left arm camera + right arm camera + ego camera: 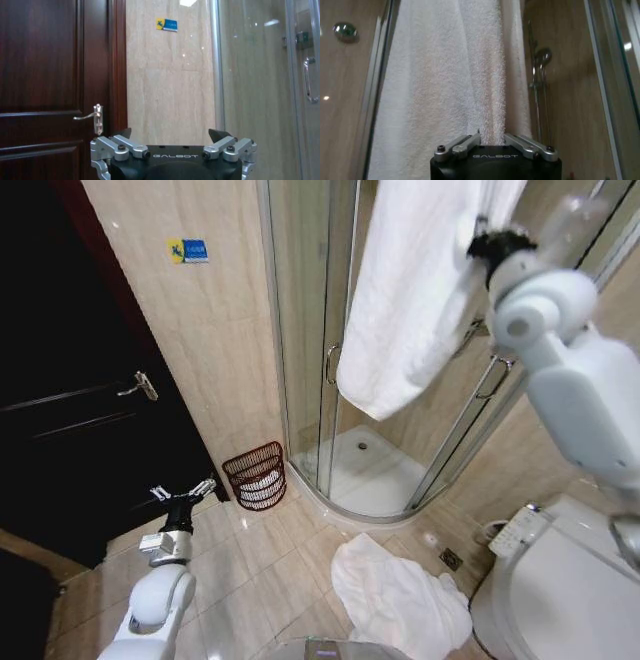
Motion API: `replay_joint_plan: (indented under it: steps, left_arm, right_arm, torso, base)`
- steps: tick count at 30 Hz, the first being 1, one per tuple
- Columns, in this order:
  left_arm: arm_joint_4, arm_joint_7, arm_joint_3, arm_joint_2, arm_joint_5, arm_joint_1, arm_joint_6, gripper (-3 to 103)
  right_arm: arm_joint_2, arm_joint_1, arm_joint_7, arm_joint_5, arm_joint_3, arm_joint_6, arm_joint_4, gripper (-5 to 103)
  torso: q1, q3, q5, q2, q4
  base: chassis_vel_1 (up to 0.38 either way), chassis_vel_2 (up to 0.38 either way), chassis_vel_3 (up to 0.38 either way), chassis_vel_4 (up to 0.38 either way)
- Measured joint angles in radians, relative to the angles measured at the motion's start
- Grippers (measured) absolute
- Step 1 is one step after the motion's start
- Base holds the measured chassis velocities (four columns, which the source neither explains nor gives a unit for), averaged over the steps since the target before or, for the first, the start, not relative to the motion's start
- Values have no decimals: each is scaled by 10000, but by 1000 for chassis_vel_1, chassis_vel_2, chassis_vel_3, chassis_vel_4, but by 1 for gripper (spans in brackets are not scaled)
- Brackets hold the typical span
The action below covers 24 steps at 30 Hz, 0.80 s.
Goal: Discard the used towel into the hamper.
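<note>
Two white towels: one hanging towel (420,290) on the shower enclosure, one crumpled towel (398,598) on the floor tiles. One hamper (256,475), standing on the floor against the wall, beside the enclosure. Two grippers: one left gripper (184,493), one right gripper (490,246). One dark door (70,410) with one lever handle (140,387). One blue-and-yellow sticker (187,250) on the wall. One toilet (565,590). Two door pulls on the glass: a near pull (329,364) and a far pull (495,376). One floor drain (450,559).

Head camera looks down over the bathroom; wrist cameras face door (45,93) and towel (445,82) closely.
</note>
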Motion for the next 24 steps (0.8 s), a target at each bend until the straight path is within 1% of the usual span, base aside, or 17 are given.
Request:
replay_joint_plan:
  steps: [1,3,4,7,8,9,12,13,17,18,21,22,24]
  left_arm:
    - [0,0,0,0,0,0,0,100]
    - [3,0,89,-22,90,-23,-1,100]
    - [3,0,89,-22,90,-23,-1,100]
    - [-1,-2,185,-50,169,-39,-1,100]
    - [-11,-2,214,-57,193,-42,1,100]
    - [-11,-2,214,-57,193,-42,1,100]
    - [-28,-2,294,-84,298,-83,20,100]
    - [-28,-2,294,-84,298,-83,20,100]
    - [-76,1,341,-115,353,-89,49,100]
    - [-76,1,341,-115,353,-89,49,100]
    - [-123,6,351,-120,369,-80,58,100]
    - [-123,6,351,-120,369,-80,58,100]
    - [-148,10,351,-118,371,-60,60,100]
  right_arm:
    - [0,0,0,0,0,0,0,2]
    - [-258,-1117,-58,129,646,-2,620,2]
    - [-258,-1117,-58,129,646,-2,620,2]
    - [-529,-2520,-96,153,1444,-1,1322,2]
    - [-581,-2902,-73,189,1647,0,1496,2]
    - [-581,-2902,-73,189,1647,0,1496,2]
    - [-659,-4102,99,534,2335,-19,1994,2]
    - [-659,-4102,99,534,2335,-19,1994,2]
    - [-595,-5564,148,654,3238,-78,2468,2]
    - [-595,-5564,148,654,3238,-78,2468,2]
    - [-367,-6954,140,537,4168,-96,2944,2]
    - [-367,-6954,140,537,4168,-96,2944,2]
    - [-204,-7841,123,313,4551,-81,3206,2]
  torso:
    - [0,0,0,0,0]
    - [0,1,1,-1,2]
    - [0,1,1,-1,2]
    - [0,0,-1,0,0]
    - [1,1,1,0,0]
    - [1,1,1,0,0]
    - [1,1,1,0,2]
    - [1,1,1,0,2]
    - [1,1,2,-1,2]
    - [1,1,2,-1,2]
    - [1,0,-2,0,2]
    - [1,0,-2,0,2]
    - [1,0,-3,0,2]
  base:
    - [0,0,0,0]
    - [0,0,0,0]
    - [0,0,0,0]
    - [0,0,0,0]
    - [0,0,0,0]
    - [0,0,0,0]
    - [0,0,0,0]
    - [0,0,0,0]
    - [0,0,0,0]
    - [0,0,0,0]
    - [0,0,0,0]
    - [0,0,0,0]
    - [0,0,0,0]
